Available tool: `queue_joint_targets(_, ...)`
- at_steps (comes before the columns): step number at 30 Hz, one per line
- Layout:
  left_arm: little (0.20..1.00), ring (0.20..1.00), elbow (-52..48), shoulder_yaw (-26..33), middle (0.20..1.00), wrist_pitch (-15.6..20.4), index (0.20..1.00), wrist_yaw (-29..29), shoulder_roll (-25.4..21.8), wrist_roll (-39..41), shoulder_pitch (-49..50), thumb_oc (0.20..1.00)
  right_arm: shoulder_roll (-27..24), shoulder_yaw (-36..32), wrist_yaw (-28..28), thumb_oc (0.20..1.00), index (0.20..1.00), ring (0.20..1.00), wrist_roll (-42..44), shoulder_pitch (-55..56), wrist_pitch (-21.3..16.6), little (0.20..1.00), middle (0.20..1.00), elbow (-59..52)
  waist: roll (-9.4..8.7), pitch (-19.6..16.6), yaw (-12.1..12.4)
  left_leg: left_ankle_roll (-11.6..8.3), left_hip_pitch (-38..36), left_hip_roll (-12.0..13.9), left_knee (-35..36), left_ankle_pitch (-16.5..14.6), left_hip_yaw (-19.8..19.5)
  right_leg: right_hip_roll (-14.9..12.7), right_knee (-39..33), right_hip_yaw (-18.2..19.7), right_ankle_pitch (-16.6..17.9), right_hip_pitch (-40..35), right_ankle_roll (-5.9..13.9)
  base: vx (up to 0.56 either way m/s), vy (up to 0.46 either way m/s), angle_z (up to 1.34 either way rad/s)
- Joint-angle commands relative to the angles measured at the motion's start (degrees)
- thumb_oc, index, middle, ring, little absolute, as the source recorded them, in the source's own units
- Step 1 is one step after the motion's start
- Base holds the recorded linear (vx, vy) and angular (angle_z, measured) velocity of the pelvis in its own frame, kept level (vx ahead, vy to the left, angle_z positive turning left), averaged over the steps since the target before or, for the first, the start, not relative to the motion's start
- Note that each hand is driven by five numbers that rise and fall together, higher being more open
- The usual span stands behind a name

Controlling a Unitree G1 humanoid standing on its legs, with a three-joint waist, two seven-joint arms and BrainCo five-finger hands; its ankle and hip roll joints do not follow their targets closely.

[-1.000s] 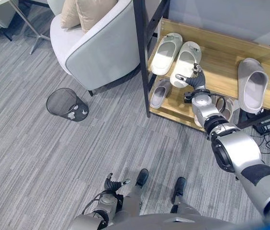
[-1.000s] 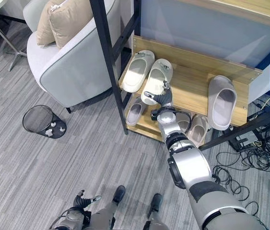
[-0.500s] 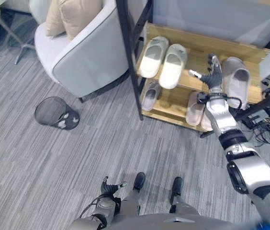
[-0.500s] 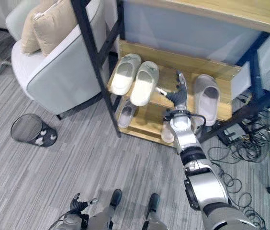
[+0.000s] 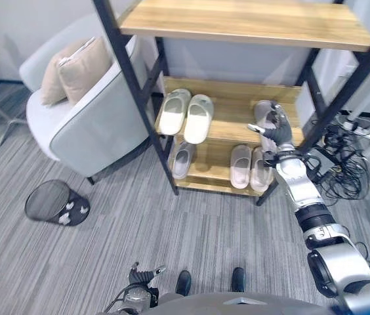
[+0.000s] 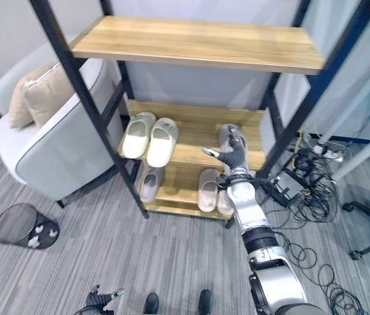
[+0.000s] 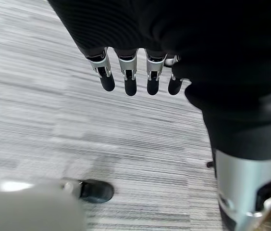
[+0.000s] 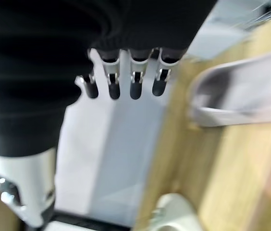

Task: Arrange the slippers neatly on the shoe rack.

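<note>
Shoe rack: white slippers sitting paired on middle shelf; grey slipper lying beside right hand, fingers spreading open. Left hand hanging relaxed. Armchair, wastebasket standing nearby.

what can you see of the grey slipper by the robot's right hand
The grey slipper is a smooth, rubbery-looking slide lying on the middle wooden shelf of the shoe rack, toward its right end, apart from the white pair. The right hand, fingers spread, is in front of it and hides part of it; contact cannot be told.
</note>
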State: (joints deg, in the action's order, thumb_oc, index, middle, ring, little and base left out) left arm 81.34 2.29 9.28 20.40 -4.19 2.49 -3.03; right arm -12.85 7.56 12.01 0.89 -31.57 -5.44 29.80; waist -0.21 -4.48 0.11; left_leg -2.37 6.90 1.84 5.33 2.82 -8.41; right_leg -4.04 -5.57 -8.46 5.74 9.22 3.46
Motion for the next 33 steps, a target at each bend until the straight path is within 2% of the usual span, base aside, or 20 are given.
queue_joint_targets(1, 1.0, 1.0, 6.22, -2.76, 1.0, -0.91, 1.0, 0.02, -0.55, 0.85, 1.99, 1.0, 0.62, -1.0, -3.07, 1.0, 1.0, 1.0, 0.33, -1.61, -0.13, 1.0, 1.0, 1.14, -2.52, 0.9, 0.69, 0.44, -0.55, 0.66, -0.33, -0.97, 1.75, -3.38, 0.57, 0.86, -5.3, -6.26, 4.54, 0.02, -0.149, 0.01)
queue_joint_targets(8, 1.0, 1.0, 6.53, -1.43, 1.0, -1.73, 1.0, -1.01, -1.19, 1.95, 4.01, 1.0, 1.02, 0.31, -5.97, 1.0, 1.0, 1.0, -0.31, 2.98, 1.33, 1.0, 1.0, 1.46, -1.89, -0.89, -0.2, -1.34, -3.33, 3.11, -0.33, -1.84, 3.8, -1.46, 0.57, 3.26, -5.31, -7.51, 2.61, 0.04, -0.126, -0.15)
queue_joint_targets(12, 1.0, 1.0, 6.75, -0.57, 1.0, -2.57, 1.0, -1.61, -1.24, 2.49, 5.13, 1.0, 1.72, 0.21, -6.95, 1.0, 1.0, 1.0, 0.13, 5.35, 2.7, 1.0, 1.0, -1.3, -1.24, -0.48, -0.83, -2.56, -6.02, 4.8, -1.32, -2.7, 4.59, 0.51, 0.89, 4.76, -6.15, -9.76, -0.07, 0.08, -0.182, -0.13)
queue_joint_targets(14, 1.0, 1.0, 6.65, -0.69, 1.0, -2.86, 1.0, -1.4, -1.55, 1.99, 4.85, 1.0, 1.78, -0.28, -6.52, 1.0, 1.0, 1.0, 0.22, 4.91, 2.85, 1.0, 1.0, -1.45, -1.32, 0.74, -0.93, -3.4, -3.58, 5.09, -6.6, -4.07, 4.52, 0.46, 2.32, 4.58, -6.45, -9.18, -1.07, -0.06, -0.159, 0.0)
queue_joint_targets(15, 1.0, 1.0, 6.55, -0.86, 1.0, -2.99, 1.0, -0.54, -1.98, 1.47, 4.35, 1.0, 1.68, -0.75, -6.1, 1.0, 1.0, 1.0, 0.71, 5.16, 3.78, 1.0, 1.0, -3.96, -1.7, 2.03, -1.5, -3.95, -0.57, 4.79, -12.6, -6.44, 5.09, -0.17, 3.17, 4.08, -6.92, -9.08, -1.74, -0.08, -0.139, 0.25)
queue_joint_targets(16, 1.0, 1.0, 6.66, -0.79, 1.0, -3.04, 1.0, -0.07, -2.15, 1.61, 3.91, 1.0, 1.29, -0.93, -6.19, 1.0, 1.0, 1.0, 0.8, 5.81, 4.18, 1.0, 1.0, -5.93, -1.72, 2.42, -1.94, -3.89, 0.74, 4.26, -14.94, -7.4, 5.55, -0.43, 3.46, 3.5, -7.3, -9.07, -1.71, -0.04, -0.078, 0.45)
queue_joint_targets(18, 1.0, 1.0, 6.58, -0.29, 1.0, -3.38, 1.0, -0.12, -2.33, 2.04, 3.53, 1.0, -0.23, -1.15, -6.79, 1.0, 1.0, 1.0, 0.7, 6.34, 5.47, 1.0, 1.0, -8.2, -1.31, 3.26, -2.47, -2.81, 3.15, 1.97, -15.99, -7.01, 5.5, -1.14, 4.29, 2.48, -8.05, -8.99, -1.38, 0.04, 0.093, 0.61)
queue_joint_targets(19, 1.0, 1.0, 6.37, -0.33, 1.0, -2.87, 1.0, -0.42, -1.1, 1.99, 4.13, 1.0, -0.46, -1.29, -7.17, 1.0, 1.0, 1.0, 1.24, 5.15, 6.06, 1.0, 1.0, -8.0, -0.9, 3.69, -1.52, -1.99, 8.54, -2.39, -14.5, -4.1, 1.62, -1.34, 4.45, 2.59, -8.79, -9.25, -1.13, 0.13, 0.132, 0.57)
queue_joint_targets(20, 1.0, 1.0, 5.49, 1.32, 1.0, -1.99, 1.0, -1.23, -0.57, 3.46, 4.68, 1.0, -0.1, -1.66, -6.85, 1.0, 1.0, 1.0, 1.68, 4.85, 6.19, 1.0, 1.0, -7.0, -0.87, 4.12, -0.21, -2.17, 11.68, -4.13, -14.08, -1.68, -0.52, -1.13, 4.28, 2.63, -9.21, -9.96, -1.03, 0.22, 0.114, 0.37)
queue_joint_targets(21, 1.0, 1.0, 5.67, 4.14, 1.0, -1.83, 1.0, -1.4, -0.51, 5.13, 6.4, 1.0, 0.32, -1.6, -6.83, 1.0, 1.0, 1.0, 1.04, 5.04, 6.17, 1.0, 1.0, -6.05, -0.69, 3.75, 0.21, -1.34, 9.25, -3.87, -11.54, -1.89, -2.06, -0.8, 3.95, 3.28, -9.88, -10.56, -0.64, 0.24, 0.066, 0.17)
queue_joint_targets(23, 1.0, 1.0, 5.89, 5.27, 1.0, -2.28, 1.0, -1.9, -1.0, 5.91, 7.78, 1.0, 0.55, -2.81, -6.03, 1.0, 1.0, 1.0, 0.69, 6.28, 6.09, 1.0, 1.0, -3.52, -0.84, 2.72, 0.3, 0.98, 7.03, -4.79, -9.78, -0.87, -2.88, -1.06, 3.36, 4.71, -10.36, -12.1, 0.55, 0.32, 0.152, -0.67)
queue_joint_targets(26, 1.0, 1.0, 4.94, 3.66, 1.0, -2.06, 1.0, -1.55, -1.86, 4.66, 7.18, 1.0, 0.85, -4.52, -5.67, 1.0, 1.0, 1.0, 1.38, 7.79, 5.37, 1.0, 1.0, -2.25, -1.92, 2.06, 0.33, 3.77, 4.33, -5.77, -9.62, -2.04, -1.77, -2.13, 4.94, 7.19, -11.59, -13.01, 1.93, 0.24, 0.192, -0.47)
queue_joint_targets(28, 1.0, 1.0, 3.25, 5.44, 1.0, -1.83, 1.0, -1.2, -3.19, 5.95, 5.94, 1.0, 1.25, -5.66, -5.67, 1.0, 1.0, 1.0, 2.04, 9.03, 4.94, 1.0, 1.0, -2.35, -2.35, 1.79, 0.63, 4.78, 3.81, -6.27, -10.01, -2.79, -1.46, -2.38, 6.99, 7.73, -12.5, -12.82, 2.57, 0.14, 0.159, -0.54)
queue_joint_targets(30, 1.0, 1.0, 1.95, 7.72, 1.0, -2.29, 1.0, -1.04, -4.83, 7.56, 4.06, 1.0, 0.76, -6.19, -5.58, 1.0, 1.0, 1.0, 1.67, 9.45, 4.53, 1.0, 1.0, -2.29, -2.48, 1.46, 0.78, 5.79, 3.0, -6.62, -10.03, -3.3, -1.16, -2.5, 10.9, 7.52, -13.64, -11.94, 3.58, 0.1, 0.144, -0.16)
queue_joint_targets(31, 1.0, 1.0, 1.53, 7.56, 1.0, -2.37, 1.0, -0.79, -5.04, 7.47, 3.34, 1.0, 1.21, -6.5, -5.44, 1.0, 1.0, 1.0, 1.88, 9.19, 3.92, 1.0, 1.0, -1.9, -2.2, 1.59, 0.71, 6.46, 2.25, -6.44, -9.89, -3.45, -0.81, -2.71, 16.83, 7.06, -13.92, -9.88, 4.77, 0.07, 0.128, 0.02)
queue_joint_targets(33, 1.0, 1.0, 0.6, 6.11, 1.0, -2.29, 1.0, -0.54, -5.21, 6.5, 2.88, 1.0, 1.85, -7.08, -5.59, 1.0, 1.0, 1.0, 2.7, 9.47, 2.72, 1.0, 1.0, -2.22, -1.95, 1.54, 0.44, 6.61, 1.9, -6.34, -9.92, -3.54, -1.15, -3.18, 21.57, 6.79, -13.21, -7.37, 5.7, 0.04, 0.047, -0.12)
